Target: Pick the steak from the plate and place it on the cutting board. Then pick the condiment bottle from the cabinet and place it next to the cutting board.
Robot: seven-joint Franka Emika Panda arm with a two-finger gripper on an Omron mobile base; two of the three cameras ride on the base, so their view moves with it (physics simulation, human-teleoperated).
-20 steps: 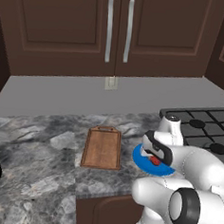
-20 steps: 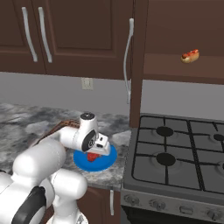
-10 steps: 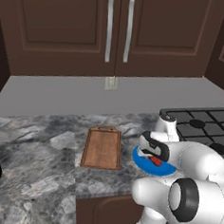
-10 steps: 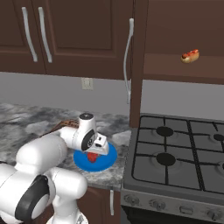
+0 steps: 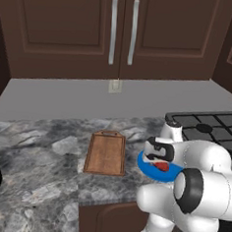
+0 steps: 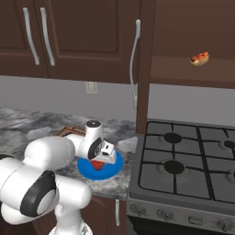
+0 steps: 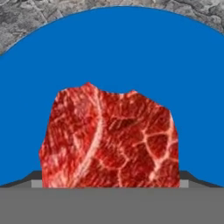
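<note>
The steak [image 7: 109, 138] is lying on the blue plate [image 7: 192, 78], filling the lower centre of the hand view. The gripper [image 5: 159, 160] is hovering released, straddling it. Judged soft, light and slippery, it is best pinched across its narrow width. The board [image 5: 105, 153] at left-centre is holding nothing.

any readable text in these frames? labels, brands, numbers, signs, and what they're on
None: no words, numbers or signs can be read.
The stove knobs: any markings are too small to tell.
The wall outlet: plain, no lettering.
The steak, plate, cutting board and cabinet doors: unmarked.
</note>
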